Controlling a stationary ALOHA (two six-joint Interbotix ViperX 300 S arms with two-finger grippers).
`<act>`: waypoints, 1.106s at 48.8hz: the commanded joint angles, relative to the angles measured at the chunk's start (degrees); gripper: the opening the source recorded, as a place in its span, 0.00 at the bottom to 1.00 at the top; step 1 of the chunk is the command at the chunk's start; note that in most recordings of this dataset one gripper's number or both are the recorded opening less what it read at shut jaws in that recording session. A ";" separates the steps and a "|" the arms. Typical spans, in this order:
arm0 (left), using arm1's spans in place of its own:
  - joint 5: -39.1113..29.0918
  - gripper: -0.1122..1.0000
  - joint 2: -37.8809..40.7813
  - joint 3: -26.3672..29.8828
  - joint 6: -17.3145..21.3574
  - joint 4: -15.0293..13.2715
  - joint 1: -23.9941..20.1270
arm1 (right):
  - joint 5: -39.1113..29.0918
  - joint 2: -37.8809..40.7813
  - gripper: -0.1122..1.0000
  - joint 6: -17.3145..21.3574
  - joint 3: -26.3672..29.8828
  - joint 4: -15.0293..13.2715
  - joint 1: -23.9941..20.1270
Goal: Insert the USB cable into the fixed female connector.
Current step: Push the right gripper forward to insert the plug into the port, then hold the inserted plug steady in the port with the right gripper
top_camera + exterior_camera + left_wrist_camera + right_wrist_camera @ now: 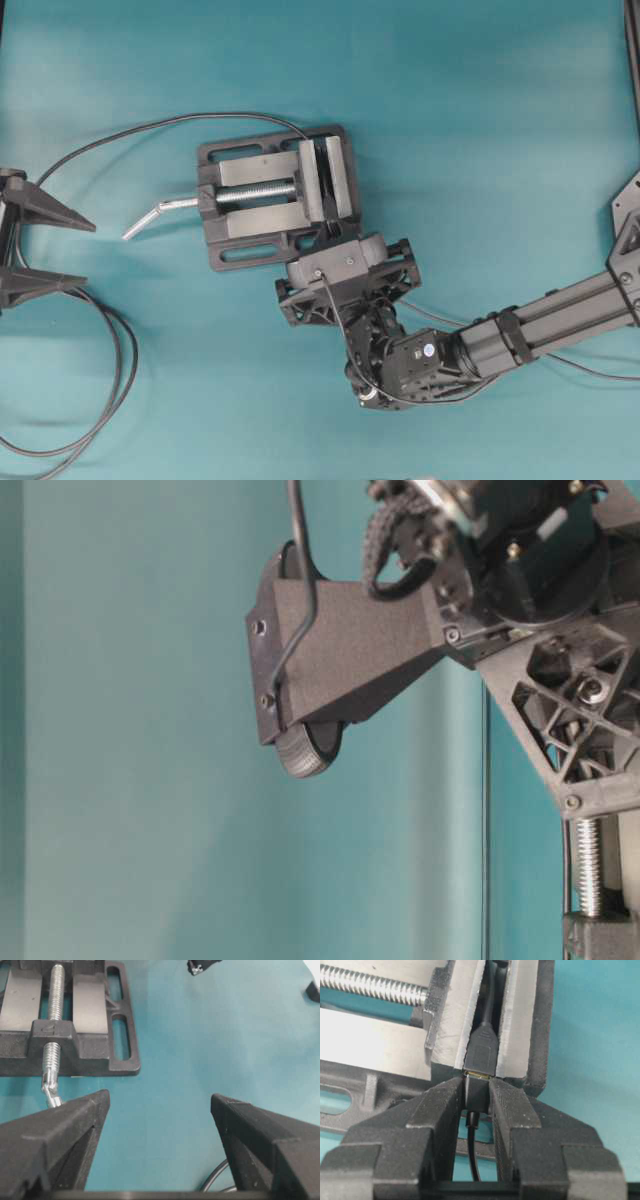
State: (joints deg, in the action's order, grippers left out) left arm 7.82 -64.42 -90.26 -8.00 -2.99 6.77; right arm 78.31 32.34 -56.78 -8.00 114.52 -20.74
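The overhead camera is looking straight down on the teal table (480,120) and the grey metal vise (275,195); the table-level view is sitting rotated, close against the right arm; the left wrist camera is looking forward past its tool (160,1110) at the vise; the right wrist camera is peering closely into the vise's jaws
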 commanded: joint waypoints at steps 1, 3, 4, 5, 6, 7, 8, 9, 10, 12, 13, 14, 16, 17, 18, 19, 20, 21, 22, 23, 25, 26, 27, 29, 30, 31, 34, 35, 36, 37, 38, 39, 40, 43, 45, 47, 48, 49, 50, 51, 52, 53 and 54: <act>0.44 0.95 0.53 0.70 -0.35 0.18 -0.09 | -0.44 -0.88 0.29 0.09 -0.35 -1.49 9.40; 0.44 0.95 0.44 0.70 -0.35 0.18 0.00 | -0.62 -0.88 0.29 0.09 -0.35 -1.49 9.58; 0.44 0.95 0.53 0.70 -0.35 0.18 -0.09 | -0.62 -0.88 0.29 0.09 -0.35 -1.49 9.67; 0.44 0.95 0.53 0.70 -0.35 0.18 0.00 | -0.70 -0.88 0.29 0.09 -0.35 -1.49 9.84; 0.44 0.95 0.44 0.79 -0.35 0.18 -0.09 | -0.70 -0.88 0.29 0.09 -0.44 -1.49 9.93; 0.44 0.95 0.53 0.79 -0.35 0.18 0.00 | -0.70 -0.88 0.29 0.09 -0.44 -1.49 10.02; 0.53 0.95 0.53 0.70 -0.35 0.18 -0.09 | -0.62 -0.88 0.29 0.09 -0.44 -1.49 10.02; 0.44 0.95 0.53 0.79 -0.35 0.18 0.00 | -0.62 -0.88 0.29 0.09 -0.44 -1.49 10.11; 0.44 0.95 0.44 0.70 -0.35 0.18 0.00 | -0.62 -0.88 0.29 0.09 -0.44 -1.49 10.20; 0.44 0.95 0.44 0.70 -0.35 0.18 0.00 | -0.70 -0.88 0.29 0.09 -0.44 -1.49 10.28; 0.44 0.95 0.53 0.70 -0.35 0.18 -0.09 | -0.70 -0.88 0.29 0.09 -0.44 -1.49 10.28; 0.44 0.95 0.53 0.79 -0.35 0.18 0.00 | -0.70 -0.88 0.29 0.09 -0.44 -1.49 10.37; 0.44 0.95 0.53 0.70 -0.35 0.18 0.00 | -0.70 -0.88 0.29 0.00 -0.44 -1.49 10.37; 0.44 0.95 0.44 0.79 -0.35 0.18 0.00 | -0.62 -0.88 0.29 0.00 -0.53 -1.49 10.37; 0.44 0.95 0.53 0.79 -0.35 0.18 -0.09 | -0.62 -0.88 0.29 0.00 -0.44 -1.49 10.37; 0.44 0.95 0.53 0.70 -0.35 0.18 -0.09 | -0.70 -0.88 0.29 0.00 -0.44 -1.49 10.37; 0.44 0.95 0.53 0.79 -0.35 0.18 0.00 | -0.62 -0.97 0.29 0.00 -0.44 -1.49 10.37; 0.44 0.95 0.53 0.79 -0.35 0.18 -0.09 | -0.70 -0.97 0.29 0.00 -0.44 -1.49 10.37; 0.44 0.95 0.53 0.70 -0.35 0.18 -0.09 | -0.70 -1.05 0.29 0.00 -0.53 -1.49 10.37; 0.44 0.95 0.53 0.70 -0.35 0.18 -0.09 | -0.70 -1.05 0.29 0.00 -0.44 -1.49 10.37; 0.44 0.95 0.44 0.79 -0.35 0.18 -0.09 | -0.70 -1.14 0.29 0.00 -0.44 -1.41 10.28; 0.44 0.95 0.44 0.79 -0.35 0.18 0.00 | -0.70 -1.23 0.29 0.00 -0.44 -1.41 10.28; 0.44 0.95 0.53 0.70 -0.35 0.18 0.00 | -0.70 -1.23 0.29 -0.09 -0.44 -1.32 10.11; 0.44 0.95 0.53 0.70 -0.35 0.18 0.00 | -0.88 -1.49 0.29 -0.09 -0.44 -1.23 9.84; 0.44 0.95 0.53 0.79 -0.35 0.18 0.00 | -0.88 -1.49 0.29 -0.18 -0.53 -1.23 9.67; 0.44 0.95 0.53 0.70 -0.35 0.18 -0.09 | -0.88 -1.58 0.29 -0.18 -0.44 -1.23 9.40; 0.44 0.95 0.44 0.70 -0.35 0.18 -0.09 | -0.79 -1.67 0.29 -0.09 -0.53 -1.14 8.88; 0.44 0.95 0.44 0.70 -0.35 0.18 -0.09 | -0.79 -1.76 0.29 -0.09 -0.44 -1.14 8.70; 0.44 0.95 0.53 0.79 -0.35 0.18 -0.09 | -0.79 -1.85 0.29 -0.09 -0.44 -1.14 8.53; 0.44 0.95 0.53 0.70 -0.35 0.18 0.00 | -0.70 -1.85 0.29 -0.09 -0.44 -1.05 8.44; 0.53 0.95 0.53 0.70 -0.35 0.18 0.00 | -0.79 -1.93 0.29 -0.09 -0.44 -0.88 8.26; 0.44 0.95 0.53 0.70 -0.35 0.18 0.00 | -0.79 -1.93 0.29 -0.09 -0.53 -0.79 8.17; 0.44 0.95 0.44 0.79 -0.35 0.18 0.00 | -0.79 -2.02 0.29 -0.09 -0.53 -0.70 8.09; 0.44 0.95 0.53 0.79 -0.35 0.18 0.00 | -0.70 -2.02 0.29 -0.09 -0.44 -0.26 7.65; 0.53 0.95 0.44 0.70 -0.35 0.18 -0.09 | -0.70 -2.02 0.29 -0.18 -0.53 0.00 7.38; 0.44 0.95 0.53 0.70 -0.35 0.18 -0.09 | -0.70 -2.02 0.29 -0.18 -0.53 0.26 7.12; 0.44 0.95 0.44 0.79 -0.35 0.18 0.00 | -0.70 -2.02 0.29 -0.18 -0.53 0.35 6.94; 0.53 0.95 0.53 0.70 -0.35 0.18 0.00 | -0.70 -2.02 0.29 -0.18 -0.62 0.44 6.86; 0.44 0.95 0.53 0.79 -0.35 0.18 0.00 | -0.70 -2.02 0.29 -0.18 -0.70 0.35 6.68; 0.44 0.95 0.53 0.70 -0.35 0.18 -0.09 | -0.70 -2.02 0.29 -0.18 -0.79 0.35 6.59; 0.44 0.95 0.53 0.70 -0.35 0.18 0.00 | -0.70 -2.11 0.29 -0.09 -0.79 0.35 6.42; 0.44 0.95 0.53 0.79 -0.35 0.18 0.00 | -0.70 -2.11 0.29 -0.09 -0.88 0.44 6.33; 0.44 0.95 0.53 0.70 -0.35 0.18 -0.09 | -0.70 -2.02 0.29 -0.09 -0.88 0.35 6.15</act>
State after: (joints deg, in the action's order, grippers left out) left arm 7.82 -64.42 -90.18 -8.00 -2.99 6.77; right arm 77.26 31.55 -56.78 -8.53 115.14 -20.57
